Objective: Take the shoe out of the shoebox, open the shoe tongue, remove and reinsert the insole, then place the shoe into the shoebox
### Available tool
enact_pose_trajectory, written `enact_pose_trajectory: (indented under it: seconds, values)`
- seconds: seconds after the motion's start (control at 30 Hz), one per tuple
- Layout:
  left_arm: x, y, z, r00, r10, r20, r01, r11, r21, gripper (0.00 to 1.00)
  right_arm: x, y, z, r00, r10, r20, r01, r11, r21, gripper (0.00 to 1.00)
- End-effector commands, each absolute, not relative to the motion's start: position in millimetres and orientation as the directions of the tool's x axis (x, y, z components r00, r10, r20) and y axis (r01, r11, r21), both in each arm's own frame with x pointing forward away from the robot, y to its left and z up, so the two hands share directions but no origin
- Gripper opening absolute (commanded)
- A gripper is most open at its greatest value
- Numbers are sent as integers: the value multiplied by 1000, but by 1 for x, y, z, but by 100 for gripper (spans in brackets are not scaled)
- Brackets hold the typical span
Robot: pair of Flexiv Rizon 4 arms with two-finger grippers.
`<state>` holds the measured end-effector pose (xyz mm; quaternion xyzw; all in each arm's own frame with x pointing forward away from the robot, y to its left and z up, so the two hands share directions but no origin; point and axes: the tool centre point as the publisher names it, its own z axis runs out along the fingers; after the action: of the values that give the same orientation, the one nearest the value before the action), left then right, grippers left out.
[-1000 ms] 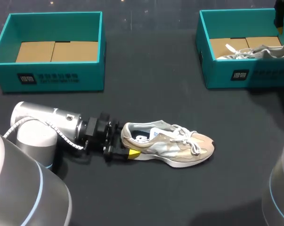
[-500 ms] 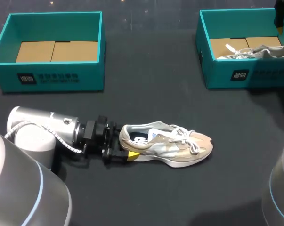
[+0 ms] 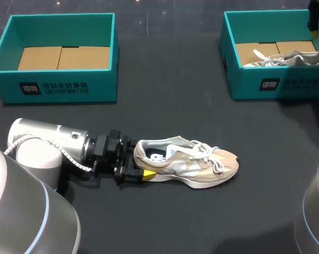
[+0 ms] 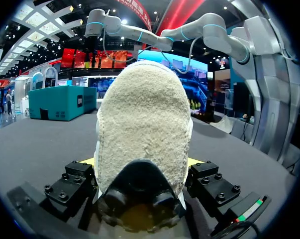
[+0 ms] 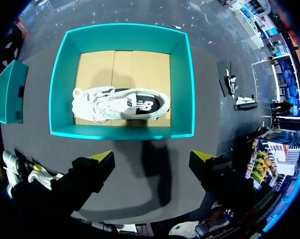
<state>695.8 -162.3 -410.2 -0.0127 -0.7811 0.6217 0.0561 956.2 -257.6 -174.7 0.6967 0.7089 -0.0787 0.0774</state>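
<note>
The shoe (image 3: 188, 163) lies on its sole on the dark table (image 3: 164, 106). Its heel is between the jaws of the left gripper (image 4: 142, 169), which are clenched on it from both sides (the toe points away from them). The right gripper (image 5: 152, 159) hangs with its jaws released and wide apart. Ahead of them stands a teal shoebox (image 5: 121, 133) with a white shoe (image 5: 120, 104) inside. A second shoebox (image 3: 61, 87) with a cardboard floor stands well apart from both grippers.
</note>
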Motion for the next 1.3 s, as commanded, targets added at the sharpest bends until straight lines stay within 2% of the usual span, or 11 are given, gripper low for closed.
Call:
enact_pose_trajectory:
  seconds: [0.03,0.57,0.9,1.3]
  values:
    - [695,-160,-412,-993,89,72,-50,227,-973,0,955,-258,-174,-17,975,-220,1000,17,-3,100]
    - [695,-160,-412,-993,89,72,-50,227,-973,0,955,-258,-174,-17,975,-220,1000,17,-3,100]
    - [695,-160,-412,-993,89,72,-50,227,-973,0,904,-201,-167,37,986,-162,999,-36,10,100]
    - [695,-160,-412,-993,89,72,-50,227,-973,0,827,-99,-172,75,989,-124,997,-77,-12,100]
